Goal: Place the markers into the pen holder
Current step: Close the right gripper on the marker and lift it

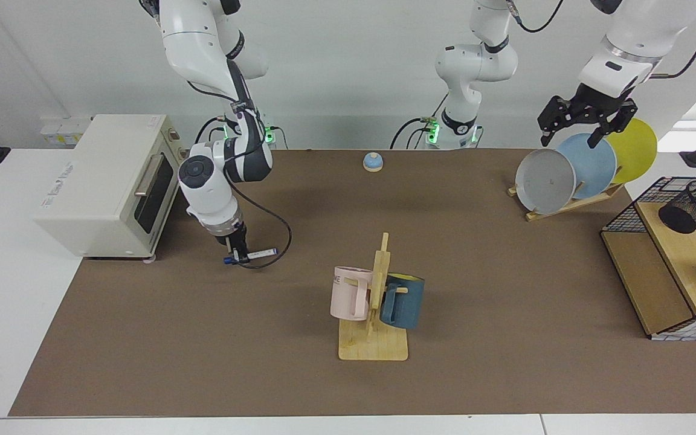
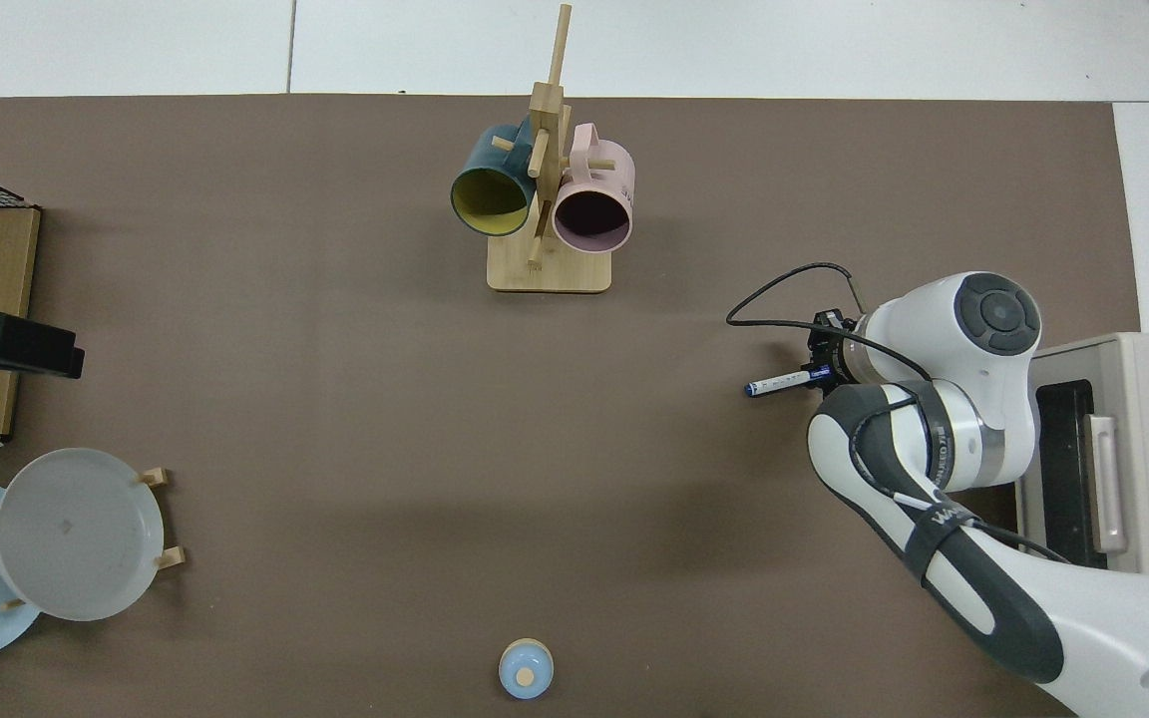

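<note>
A slim white marker (image 1: 257,254) with blue ends is held near its cap by my right gripper (image 1: 236,257), which is shut on it. The marker hangs tilted just above the brown mat, in front of the toaster oven. From above, the marker (image 2: 782,382) sticks out leftwards from the right gripper (image 2: 823,371). The pen holder (image 1: 695,205), a black mesh cup, lies tilted on a wooden shelf at the far right; the top view does not show it. My left gripper (image 1: 568,140) hangs open above the plates, holding nothing, and the left arm waits there.
A toaster oven (image 1: 106,184) stands beside the right arm. A wooden mug rack (image 1: 375,338) with a pink and a blue mug stands mid-table. Plates (image 1: 544,181) lean in a rack at the back right, near a wire-grid basket (image 1: 626,217). A small bell (image 1: 373,161) sits at the back.
</note>
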### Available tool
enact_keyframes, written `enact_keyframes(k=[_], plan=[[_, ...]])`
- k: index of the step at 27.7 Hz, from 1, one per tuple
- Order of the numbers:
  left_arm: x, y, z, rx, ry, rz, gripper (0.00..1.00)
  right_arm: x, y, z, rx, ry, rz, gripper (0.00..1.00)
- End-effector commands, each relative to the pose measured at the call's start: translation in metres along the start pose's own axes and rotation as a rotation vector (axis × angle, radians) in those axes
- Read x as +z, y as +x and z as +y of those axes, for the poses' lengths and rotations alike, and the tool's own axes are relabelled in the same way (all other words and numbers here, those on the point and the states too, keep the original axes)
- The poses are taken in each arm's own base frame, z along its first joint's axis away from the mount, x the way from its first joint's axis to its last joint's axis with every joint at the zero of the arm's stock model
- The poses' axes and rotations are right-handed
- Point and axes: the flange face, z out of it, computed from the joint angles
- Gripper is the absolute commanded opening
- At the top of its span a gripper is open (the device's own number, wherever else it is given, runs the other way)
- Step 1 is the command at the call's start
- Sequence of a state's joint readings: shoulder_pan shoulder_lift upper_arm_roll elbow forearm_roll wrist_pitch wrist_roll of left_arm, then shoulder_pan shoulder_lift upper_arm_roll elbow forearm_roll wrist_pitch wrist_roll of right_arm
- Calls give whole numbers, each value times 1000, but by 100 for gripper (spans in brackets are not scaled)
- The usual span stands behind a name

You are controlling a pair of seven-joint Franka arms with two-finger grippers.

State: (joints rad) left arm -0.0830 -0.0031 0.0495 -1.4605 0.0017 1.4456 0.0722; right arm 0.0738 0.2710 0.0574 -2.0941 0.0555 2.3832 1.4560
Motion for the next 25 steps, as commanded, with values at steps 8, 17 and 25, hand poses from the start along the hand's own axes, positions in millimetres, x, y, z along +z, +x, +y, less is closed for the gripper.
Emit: enact_keyframes(k=[8, 17, 25], plan=[[-2, -8, 7, 15, -7, -3, 100, -98, -11, -6, -11, -7, 6, 0], [-1, -11, 22, 42, -5, -32, 100, -219, -36, 6, -48, -49, -11, 0], [-2, -4, 39, 115, 1, -21, 100, -275, -60, 24, -103, -77, -12, 0]])
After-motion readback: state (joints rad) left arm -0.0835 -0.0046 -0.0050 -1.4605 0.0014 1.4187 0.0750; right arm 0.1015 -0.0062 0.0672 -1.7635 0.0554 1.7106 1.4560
